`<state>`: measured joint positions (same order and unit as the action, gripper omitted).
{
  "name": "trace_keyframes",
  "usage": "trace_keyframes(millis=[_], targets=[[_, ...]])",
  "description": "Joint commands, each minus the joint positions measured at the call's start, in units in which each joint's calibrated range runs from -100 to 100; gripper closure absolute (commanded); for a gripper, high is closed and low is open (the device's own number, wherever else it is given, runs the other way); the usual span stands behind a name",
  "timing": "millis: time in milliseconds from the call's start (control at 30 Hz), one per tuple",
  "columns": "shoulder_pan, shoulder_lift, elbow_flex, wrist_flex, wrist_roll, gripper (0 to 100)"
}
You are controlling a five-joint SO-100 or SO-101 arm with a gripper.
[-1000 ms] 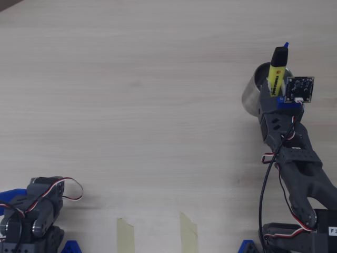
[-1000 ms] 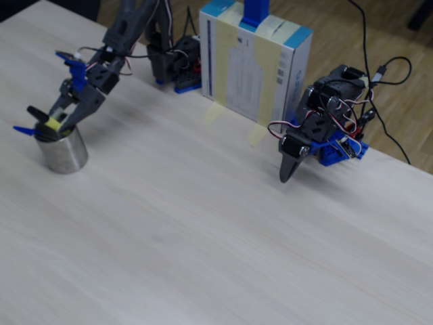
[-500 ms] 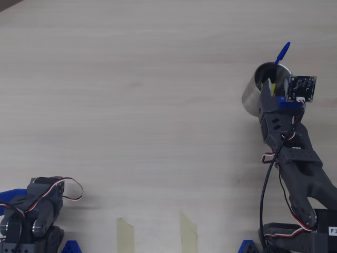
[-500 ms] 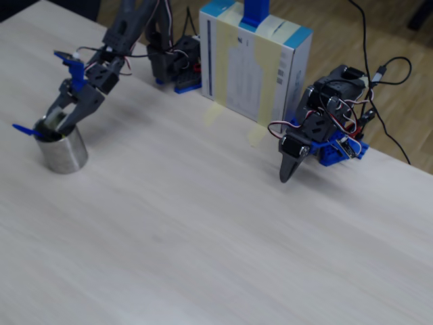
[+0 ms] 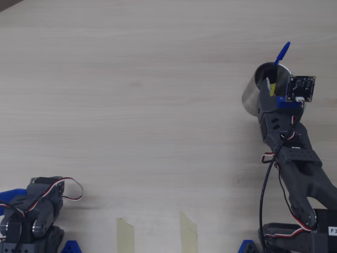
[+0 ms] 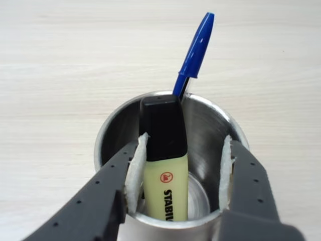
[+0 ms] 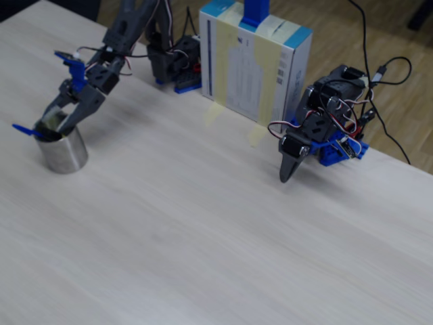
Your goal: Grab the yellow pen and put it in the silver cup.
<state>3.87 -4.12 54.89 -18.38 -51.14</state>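
Reaching down over the silver cup [image 6: 200, 130], the pincer [image 6: 180, 165] stands apart around the yellow pen [image 6: 165, 170].

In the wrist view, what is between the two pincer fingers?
In the wrist view, the yellow highlighter stands between the pincer fingers, inside the silver cup, against the left pad, with a gap on its right.

The yellow pen [image 6: 165, 186] carries dark lettering down its body in the wrist view, reading "STABIL" before the cup rim cuts it off, with a small round red logo just above. The box's [image 7: 256, 64] print stays unreadable.
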Motion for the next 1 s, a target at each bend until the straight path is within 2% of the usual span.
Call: trace_keyframes(millis=[0, 867, 967], targets=[[0.28, -1.15, -2.97, -0.62, 0.06, 76], [-2.16, -15.01, -1.98, -0.28, 1.78, 76], [-2.79, -16.84, -0.71, -0.2, 1.78, 79]])
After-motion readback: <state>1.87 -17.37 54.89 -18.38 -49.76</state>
